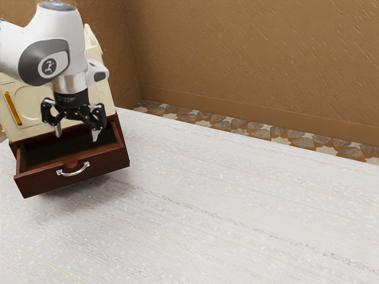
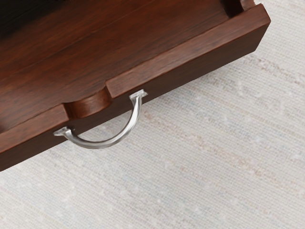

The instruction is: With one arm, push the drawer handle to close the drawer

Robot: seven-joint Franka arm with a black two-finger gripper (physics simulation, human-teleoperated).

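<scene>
Silver handle point(image 2: 101, 144) is on the drawer point(image 1: 109, 163), pulled out; the claw point(image 1: 77, 132), spread wide and empty, hangs above. It should pass beyond the handle, then push straight inward.

Round emblem point(image 1: 49, 65) on arm point(image 1: 66, 26), perhaps letters point(image 1: 65, 99) on black wrist point(image 1: 76, 106), unreadable

The arm point(image 1: 56, 35) partly hides the cabinet point(image 1: 35, 109) — the wrist view crops the drawer point(image 2: 190, 52).
</scene>
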